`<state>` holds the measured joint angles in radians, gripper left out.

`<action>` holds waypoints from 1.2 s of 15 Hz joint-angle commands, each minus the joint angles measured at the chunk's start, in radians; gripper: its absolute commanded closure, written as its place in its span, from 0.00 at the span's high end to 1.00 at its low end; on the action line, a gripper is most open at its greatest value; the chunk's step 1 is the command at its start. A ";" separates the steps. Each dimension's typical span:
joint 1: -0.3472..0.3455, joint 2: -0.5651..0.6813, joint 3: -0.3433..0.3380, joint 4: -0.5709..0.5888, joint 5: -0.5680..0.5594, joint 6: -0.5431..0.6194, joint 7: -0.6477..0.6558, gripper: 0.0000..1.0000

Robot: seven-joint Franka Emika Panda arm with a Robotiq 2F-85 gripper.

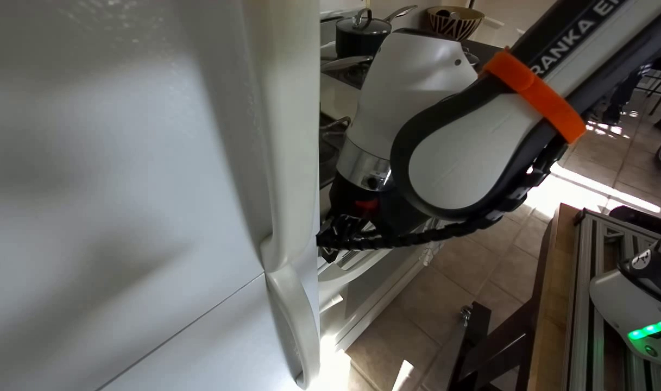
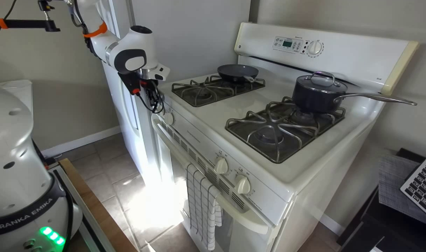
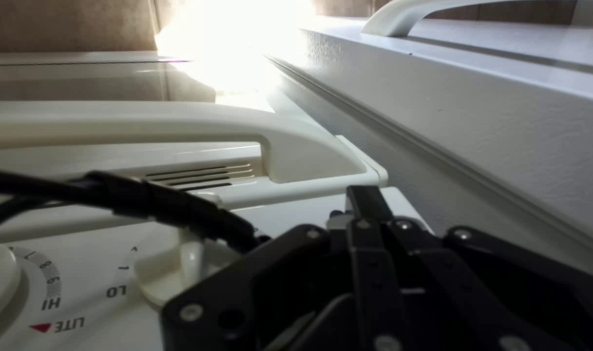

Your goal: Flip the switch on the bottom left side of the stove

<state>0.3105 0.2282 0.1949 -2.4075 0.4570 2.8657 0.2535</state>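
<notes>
- Wrist view, and right here at the bottom sits the gripper (image 3: 368, 204), its jaws pressed together with no gap showing, tips over the end of the white control panel (image 3: 116, 319); touching it or not, I can't tell.
- Arm (image 2: 106, 45) slopes down above the jaws, wrist bent, the gripper aimed floorward at the front corner of the stove (image 2: 230, 107), which spreads away from just beneath those tips.
- That switch on the stove? Can't make it out from here.
- Containers, in an exterior view: a dark frying pan (image 2: 232, 77) beyond the jaws on a wiry burner grate (image 2: 215, 87), and farther from them a saucepan (image 2: 314, 99), lidded, contents hidden.
- Farther still from the jaws, in an exterior view, a striped bowl (image 1: 462, 25); something dark inside, too small to name.
- Just beside the jaws, a round cream knob (image 3: 191, 268) with a raised grip, partly covered by black cable (image 3: 130, 197).
- Other flank of the jaws, close by: the refrigerator (image 3: 471, 136), finely pebbled.
- Ahead of the tips, the oven-door handle (image 3: 301, 146), smooth and curved; well along it from the jaws hangs a checked cloth towel (image 2: 202, 204).
</notes>
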 commanded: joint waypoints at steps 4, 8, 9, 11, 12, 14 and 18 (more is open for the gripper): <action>-0.020 0.030 -0.003 0.022 -0.071 0.035 0.090 0.00; -0.017 0.038 -0.008 0.025 -0.076 0.053 0.107 0.00; -0.015 0.039 -0.012 0.025 -0.082 0.059 0.113 0.00; -0.016 0.050 -0.016 0.032 -0.087 0.073 0.121 0.00; -0.017 0.054 -0.016 0.034 -0.086 0.080 0.120 0.00; -0.019 0.060 -0.013 0.039 -0.082 0.093 0.116 0.00; -0.021 0.066 -0.009 0.040 -0.081 0.117 0.102 0.00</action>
<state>0.3098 0.2324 0.1940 -2.4093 0.4164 2.8770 0.3348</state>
